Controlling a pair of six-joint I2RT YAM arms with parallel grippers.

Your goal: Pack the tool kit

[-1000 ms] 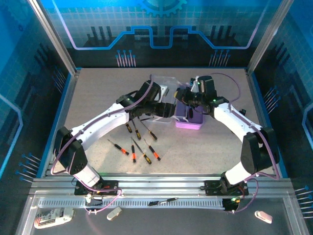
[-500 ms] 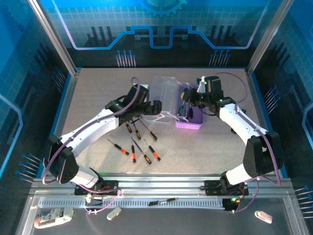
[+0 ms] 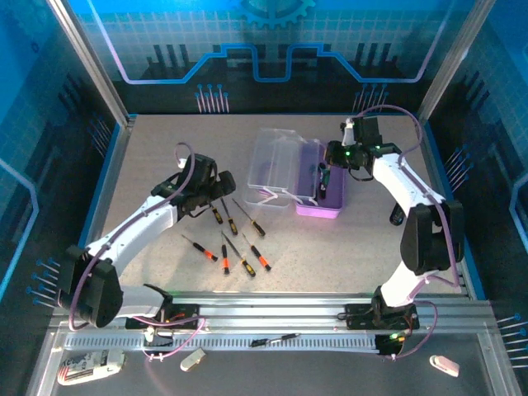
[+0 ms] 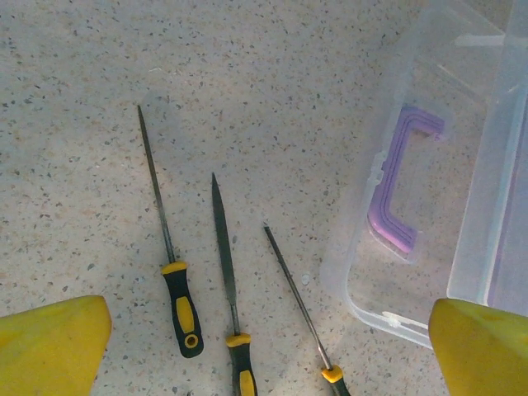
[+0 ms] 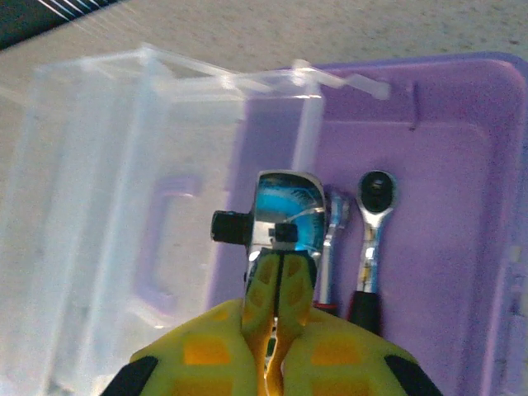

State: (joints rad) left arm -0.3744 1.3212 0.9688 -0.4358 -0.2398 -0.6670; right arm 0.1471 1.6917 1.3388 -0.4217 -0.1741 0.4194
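The tool kit case lies open at mid table: purple base [image 3: 330, 202], clear lid [image 3: 272, 165] folded out to its left, purple handle [image 4: 400, 198] on the lid. Several screwdrivers [image 3: 235, 239] lie loose in front of it; three yellow-and-black ones [image 4: 177, 305] show under my left gripper [image 3: 216, 186] [image 4: 264, 355], which hovers open just left of the lid. My right gripper [image 3: 326, 169] [image 5: 280, 264] hangs over the base, shut on a chrome ratchet tool [image 5: 285, 216]. Two ratchet wrenches [image 5: 375, 239] lie inside the base.
White objects [image 3: 91, 363] [image 3: 444, 364] and a dark screwdriver [image 3: 275, 339] rest on the front ledge and rail. Blue enclosure walls and metal posts [image 3: 91, 66] ring the table on the sides and at the back.
My left gripper has moved away from the lid, opened wide and pulled back to the left. The lid still lies open. My right gripper has shifted right, over the base.
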